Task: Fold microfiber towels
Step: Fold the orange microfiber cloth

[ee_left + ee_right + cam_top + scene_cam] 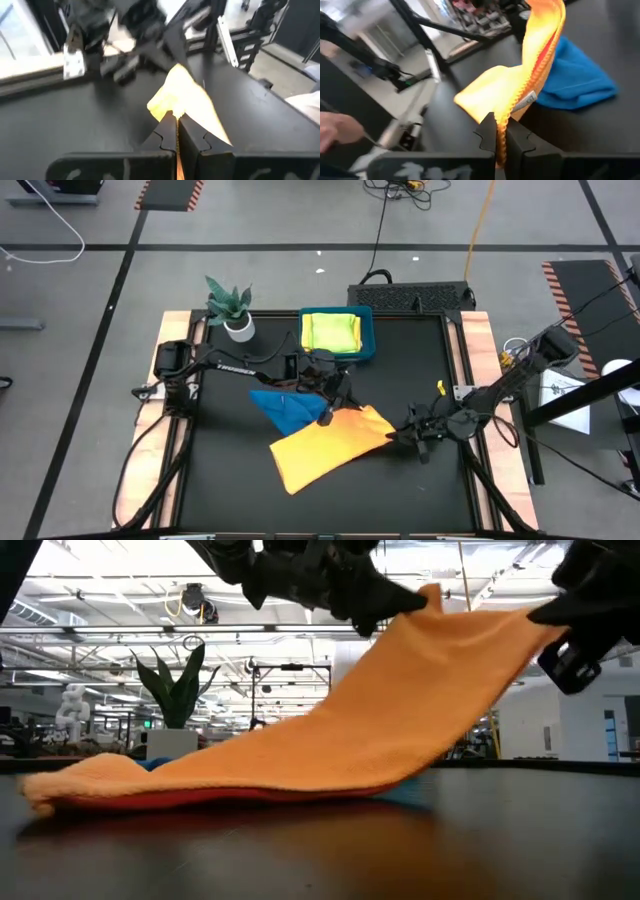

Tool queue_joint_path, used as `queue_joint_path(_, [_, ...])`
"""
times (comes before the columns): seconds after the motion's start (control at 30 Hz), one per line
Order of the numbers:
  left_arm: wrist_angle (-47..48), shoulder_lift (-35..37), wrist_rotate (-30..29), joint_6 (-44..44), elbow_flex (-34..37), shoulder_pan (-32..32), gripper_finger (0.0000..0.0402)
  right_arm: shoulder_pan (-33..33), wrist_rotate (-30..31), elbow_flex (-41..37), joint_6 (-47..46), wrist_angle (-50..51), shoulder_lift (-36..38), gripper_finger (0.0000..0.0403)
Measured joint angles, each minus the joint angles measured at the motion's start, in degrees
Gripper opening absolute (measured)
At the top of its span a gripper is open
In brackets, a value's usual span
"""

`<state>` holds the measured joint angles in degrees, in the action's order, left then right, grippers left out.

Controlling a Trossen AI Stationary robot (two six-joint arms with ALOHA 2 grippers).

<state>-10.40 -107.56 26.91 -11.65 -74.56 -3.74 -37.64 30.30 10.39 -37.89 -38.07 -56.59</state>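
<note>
From above, your orange towel (325, 442) lies mid-table, its long axis running from the near left up toward the far right, overlapping the blue towel (285, 408). At table height, its raised end hangs between both arms. Your left gripper (176, 131) and right gripper (499, 134) each pinch its edge.

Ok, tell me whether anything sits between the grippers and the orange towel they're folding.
Nothing visible does. The left gripper and right gripper are each shut on an edge of the orange towel, lifting it off the table. The blue towel lies partly under it.
</note>
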Motion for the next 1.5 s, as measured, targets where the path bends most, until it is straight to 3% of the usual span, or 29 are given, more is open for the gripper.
queue_joint_path(0.27, [9.18,6.88,-5.99,-5.43,0.06,-0.77,0.0001,1.26,7.32,18.06,3.28,39.02,7.12,0.0000])
queue_joint_path(0.47, [2.32,6.98,-5.68,-6.16,0.48,-0.82,0.0001,1.28,11.96,26.42,3.85,53.20,6.90,0.0000])
queue_joint_path(0.67, [3.15,3.92,-5.57,-4.58,0.61,-0.79,0.0000,1.28,13.51,27.44,-0.15,56.99,7.04,0.0000])
queue_joint_path(0.87, [5.31,5.90,-6.50,-2.21,0.66,-0.14,0.0000,1.17,12.78,27.39,0.67,54.02,6.55,0.0000])
queue_joint_path(1.1, [10.75,15.96,-7.92,-1.08,0.55,5.94,0.0000,1.15,-3.48,27.37,10.49,36.62,6.26,0.0000])
queue_joint_path(1.27, [10.94,20.88,-13.35,-0.26,0.52,14.64,0.0000,1.22,-11.99,27.49,13.27,27.87,6.23,0.0000])
queue_joint_path(1.5, [7.64,21.04,-26.26,2.67,0.52,26.63,0.0000,0.64,-24.09,27.45,17.37,11.77,2.24,0.0000])
